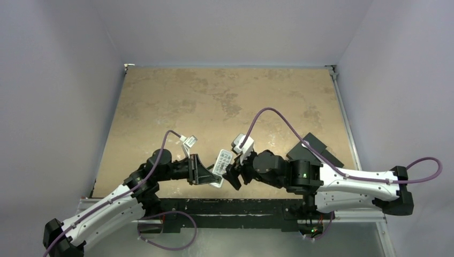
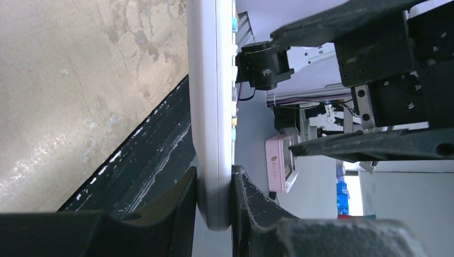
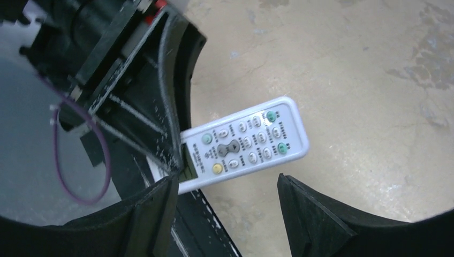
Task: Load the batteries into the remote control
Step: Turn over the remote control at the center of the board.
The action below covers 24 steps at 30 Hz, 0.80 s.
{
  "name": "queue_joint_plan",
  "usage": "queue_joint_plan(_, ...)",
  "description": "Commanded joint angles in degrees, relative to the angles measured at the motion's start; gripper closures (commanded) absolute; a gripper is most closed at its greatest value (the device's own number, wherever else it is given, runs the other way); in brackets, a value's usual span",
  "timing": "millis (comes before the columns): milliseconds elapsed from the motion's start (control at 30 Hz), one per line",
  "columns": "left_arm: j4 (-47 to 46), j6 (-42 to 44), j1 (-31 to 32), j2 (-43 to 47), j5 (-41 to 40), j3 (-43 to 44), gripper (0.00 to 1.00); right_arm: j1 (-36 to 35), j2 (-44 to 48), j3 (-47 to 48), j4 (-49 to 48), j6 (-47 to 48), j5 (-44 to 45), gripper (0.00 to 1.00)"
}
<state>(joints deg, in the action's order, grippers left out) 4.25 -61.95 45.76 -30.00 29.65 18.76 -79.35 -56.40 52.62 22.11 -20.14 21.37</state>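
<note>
The left end effector (image 2: 214, 184) is clenched on the remote control (image 3: 246, 142), its two fingers pinching the thin white body front and back at the screen end. The remote is held up over the near edge of the table (image 1: 214, 96), the rest of its length sticking out free. Its button face (green and yellow keys among the white ones) is turned toward the right arm. The right end effector (image 3: 227, 190) is released, jaws spread wide just short of the remote's face, grasping nothing.
</note>
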Motion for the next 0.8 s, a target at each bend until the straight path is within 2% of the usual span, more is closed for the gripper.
queue_joint_plan(0, -7.91, -2.93, -0.46, 0.4, 3.68, -0.57, 1.0, -1.46, 2.98, -1.98, -4.67, 12.65, -5.9, 0.25)
queue_joint_plan(200, -13.95, -6.86, -3.11, -0.44, 8.5, -2.96, 1.0, -3.9, 4.9, -4.02, -6.39, 24.4, -9.68, 0.27)
queue_joint_plan(433, -28.65, -17.41, -10.93, -0.99, 18.66, -8.62, 1.0, -7.2, 8.24, -6.68, -8.1, 38.1, -9.64, 0.25)
queue_joint_plan(633, -33.53, -21.91, -11.22, -0.84, 21.41, -9.39, 1.0, -8.28, 8.21, -7.56, -8.83, 48.98, -8.28, 0.25)
queue_joint_plan(767, -38.89, -26.01, -11.22, -1.5, 23.17, -10.95, 1.0, -10.25, 7.57, -9.4, -13.08, 57.18, -3.55, 0.26)
